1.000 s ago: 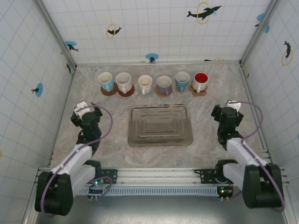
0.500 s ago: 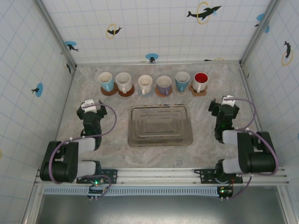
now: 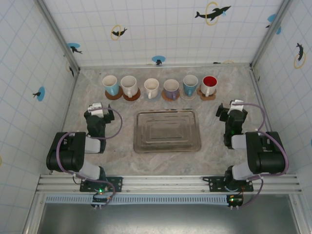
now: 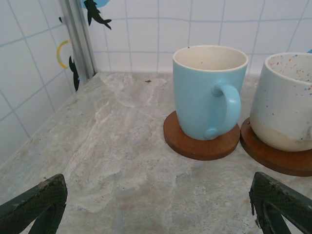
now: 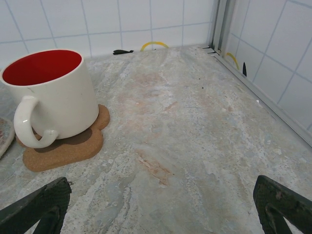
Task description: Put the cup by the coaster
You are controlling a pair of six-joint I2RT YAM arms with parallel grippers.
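While the right gripper [image 5: 160,204] gapes, a cup [image 5: 53,92] (red inside) stands ahead.

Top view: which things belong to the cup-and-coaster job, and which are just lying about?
Job:
- cups, six in the back row
- coasters under several of them

Lying about:
- tray, mid-table

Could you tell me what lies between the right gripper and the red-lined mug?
Bare marble tabletop, in the right wrist view, up to the mug and cork coaster.
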